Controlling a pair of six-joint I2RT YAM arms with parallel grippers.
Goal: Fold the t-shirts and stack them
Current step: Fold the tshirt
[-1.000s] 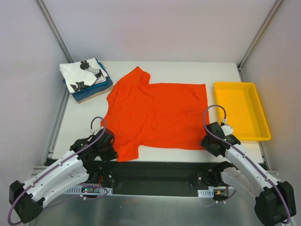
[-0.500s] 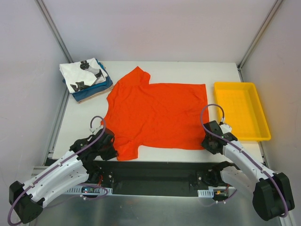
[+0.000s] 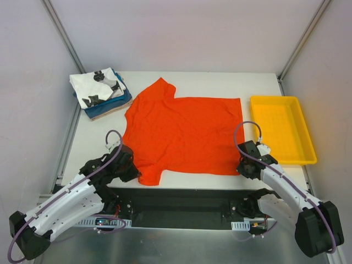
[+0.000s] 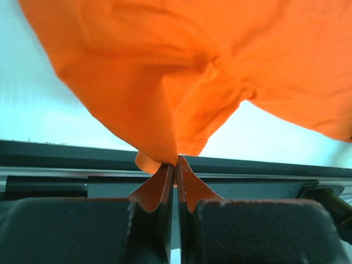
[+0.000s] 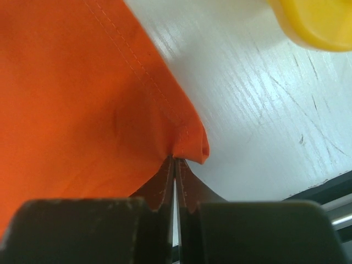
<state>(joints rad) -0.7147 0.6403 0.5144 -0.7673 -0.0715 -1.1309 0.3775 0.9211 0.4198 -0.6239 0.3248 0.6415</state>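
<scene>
Orange tee lies spread on our surface. We bend our left arm and right arm low at its near edge; left gripper pinches the sleeve, right gripper the corner.

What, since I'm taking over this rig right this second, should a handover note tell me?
Left gripper: shut on the orange tee at its near sleeve.
Right gripper: shut on the near hem corner.
The orange tee lies spread flat and unfolded; the folded stack sits far left, the yellow tray on the right.
Done: the other tees are folded and stacked.
Left: fold the orange tee and add it to the stack.
</scene>
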